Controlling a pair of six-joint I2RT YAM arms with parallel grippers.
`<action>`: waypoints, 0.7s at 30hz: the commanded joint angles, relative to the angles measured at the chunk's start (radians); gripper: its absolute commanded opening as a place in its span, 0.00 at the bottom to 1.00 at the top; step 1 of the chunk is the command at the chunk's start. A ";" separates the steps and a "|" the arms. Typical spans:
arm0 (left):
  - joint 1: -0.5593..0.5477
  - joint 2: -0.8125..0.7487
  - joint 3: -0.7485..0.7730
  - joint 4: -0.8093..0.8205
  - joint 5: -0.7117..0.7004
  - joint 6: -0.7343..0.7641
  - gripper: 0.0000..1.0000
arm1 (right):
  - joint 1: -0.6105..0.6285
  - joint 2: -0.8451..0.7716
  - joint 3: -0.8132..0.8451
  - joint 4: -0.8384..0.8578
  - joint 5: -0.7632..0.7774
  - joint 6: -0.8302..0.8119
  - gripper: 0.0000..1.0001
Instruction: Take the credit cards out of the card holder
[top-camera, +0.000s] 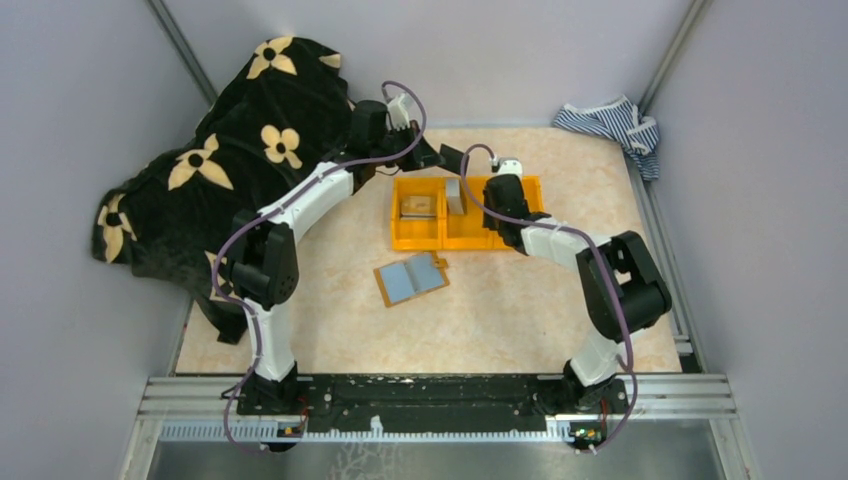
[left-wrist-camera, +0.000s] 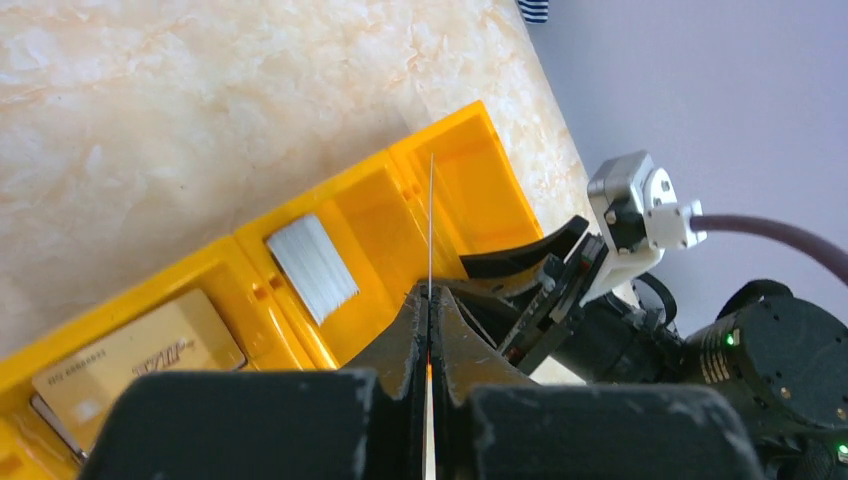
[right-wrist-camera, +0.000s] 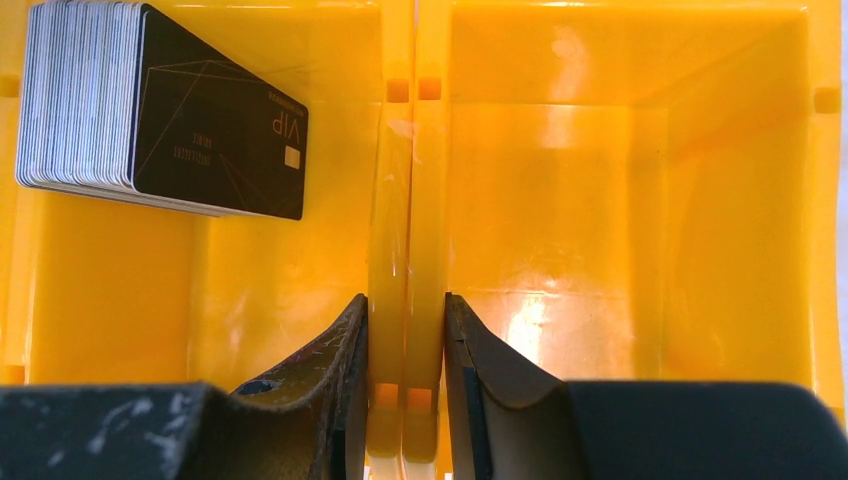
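Left hand pinches seemingly a card; right hand clamps the bin divider; card holder lies well apart.

The card holder lies open, grey-blue inside up, on the table; the orange bin stands just beyond it.

The black flowered cloth crowded the worktop's left side. Right fingers clamped the orange bin's divider, blocking its right half. Left fingers, pinching a card, hung by its back rim. Open worktop surrounded the unfolded card holder.
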 joint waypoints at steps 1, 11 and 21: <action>-0.008 -0.044 -0.011 0.026 0.014 0.011 0.00 | 0.028 -0.108 -0.046 -0.001 -0.048 0.057 0.06; -0.023 -0.057 -0.039 -0.001 0.000 0.005 0.00 | 0.033 -0.165 -0.049 -0.022 -0.069 0.038 0.47; -0.061 -0.069 0.005 -0.124 -0.121 0.011 0.00 | 0.032 -0.284 -0.011 -0.043 -0.041 0.030 0.70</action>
